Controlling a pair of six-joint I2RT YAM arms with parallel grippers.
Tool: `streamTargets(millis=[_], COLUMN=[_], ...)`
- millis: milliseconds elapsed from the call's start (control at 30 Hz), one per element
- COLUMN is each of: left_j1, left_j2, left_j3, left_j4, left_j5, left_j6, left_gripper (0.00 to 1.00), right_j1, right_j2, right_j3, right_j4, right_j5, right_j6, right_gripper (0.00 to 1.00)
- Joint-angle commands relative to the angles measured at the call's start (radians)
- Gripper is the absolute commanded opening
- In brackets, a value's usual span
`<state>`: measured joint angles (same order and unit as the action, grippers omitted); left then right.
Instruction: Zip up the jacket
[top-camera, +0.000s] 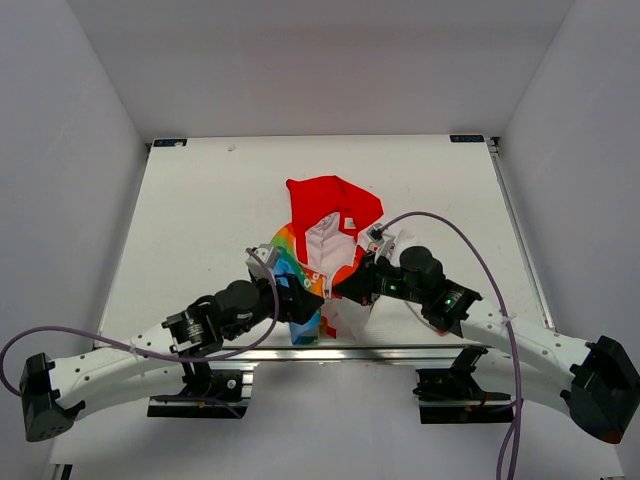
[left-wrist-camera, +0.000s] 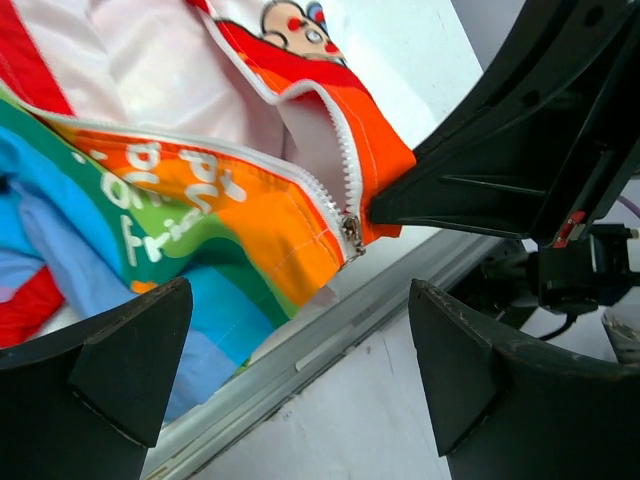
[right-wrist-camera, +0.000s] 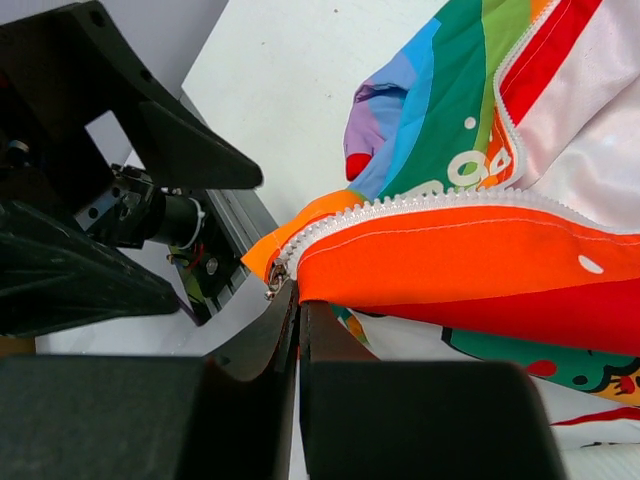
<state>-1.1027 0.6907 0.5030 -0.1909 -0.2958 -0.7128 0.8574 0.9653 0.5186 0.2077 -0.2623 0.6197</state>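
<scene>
Well, the jacket (top-camera: 325, 235) lies around the middle of the white table (top-camera: 200, 190), a little toward the near side, with its red hood (top-camera: 330, 200) pointing to the far end and its rainbow-striped hem bunched up at the near edge, close to the metal rail (left-wrist-camera: 330, 330) there. The front is spread open, so the pale lining shows between the two rows of white zipper teeth. Those rows run together at the bottom, where the small metal slider (left-wrist-camera: 351, 232) sits right at the orange corner of the hem. The right gripper (right-wrist-camera: 298, 330) comes in from the right, its fingers pressed tight together on that orange hem fabric just beside the slider, so the corner of the jacket is pinched between them. The left gripper (left-wrist-camera: 300, 345) is on the left side of the hem, low over the near edge, with its two black fingers (left-wrist-camera: 130, 350) spread as wide as they go and nothing between them. The slider and the striped cloth lie just beyond its fingertips, not touched as far as I can see. The two grippers face each other closely across the bottom of the zipper. A purple cable (top-camera: 450, 225) arcs over the right arm.
</scene>
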Motion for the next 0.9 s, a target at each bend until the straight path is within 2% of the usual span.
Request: streamTargets(millis=[0,33,67,200,233,300,500,867], left_j1=[0.018,0.047,0.072,0.226,0.268,0.28,0.284,0.282], left_j2=[0.035,0.041,0.046,0.073,0.081,0.082,0.108,0.193], left_j3=[-0.015,-0.035,-0.049,-0.124,-0.132,-0.138,-0.139,-0.116], left_j4=[0.083,0.138,0.169,0.336,0.353,0.389,0.488,0.476], left_j5=[0.092,0.175,0.176,0.504,0.527,0.546,0.609,0.632], left_j6=[-0.037,-0.046,-0.053,-0.097,-0.1,-0.1,-0.102,-0.103], left_gripper=[0.98,0.98,0.98,0.98,0.98,0.97,0.84,0.68], right_j1=[0.002,0.002,0.0,0.0,0.002,0.002,0.002,0.002], right_j2=[-0.005,-0.011,-0.014,-0.019,-0.022,-0.026,-0.033,-0.059], right_j3=[-0.015,-0.017,-0.017,-0.022,-0.023,-0.025,-0.023,-0.031], right_j4=[0.099,0.098,0.098,0.091,0.09,0.079,0.067,0.062], right_j5=[-0.022,-0.011,-0.005,0.006,0.008,0.015,0.041,0.072], right_j6=[0.032,0.031,0.031,0.029,0.029,0.026,0.015,0.015], right_gripper=[0.0,0.0,0.0,0.0,0.0,0.0,0.0,0.0])
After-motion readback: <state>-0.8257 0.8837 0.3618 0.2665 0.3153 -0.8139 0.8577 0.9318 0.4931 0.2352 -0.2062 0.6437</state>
